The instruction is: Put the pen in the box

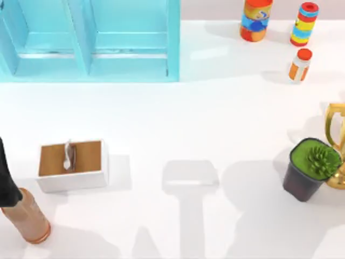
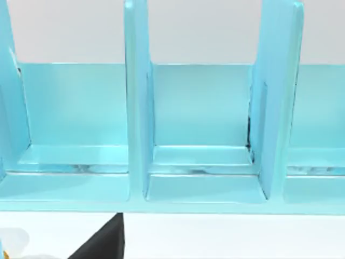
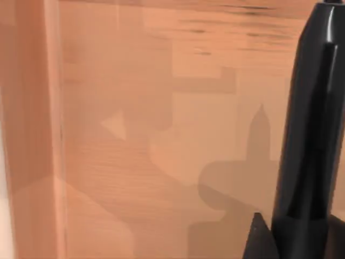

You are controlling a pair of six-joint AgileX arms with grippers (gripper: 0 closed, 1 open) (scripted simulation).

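The box (image 1: 73, 164) stands at the table's left, white outside and brown inside, with a silvery-white piece (image 1: 68, 155) on its middle divider. Nothing black lies in it. In the right wrist view a glossy black rod with a raised strip, the pen (image 3: 310, 135), stands close to the camera in front of a brown wooden surface (image 3: 135, 135). A dark wedge (image 3: 260, 237) sits beside its lower end. A black part of my left arm (image 1: 6, 181) reaches in at the table's left edge, left of the box. The left wrist view has a black wedge (image 2: 102, 245) at its edge.
A big turquoise shelf unit (image 1: 89, 38) fills the back left. A copper-coloured bottle (image 1: 28, 218) stands at the front left. Two striped cans (image 1: 256, 19) and a small bottle (image 1: 299, 65) stand at the back right. A potted plant (image 1: 311, 168) and a gold trophy (image 1: 338, 145) stand at the right.
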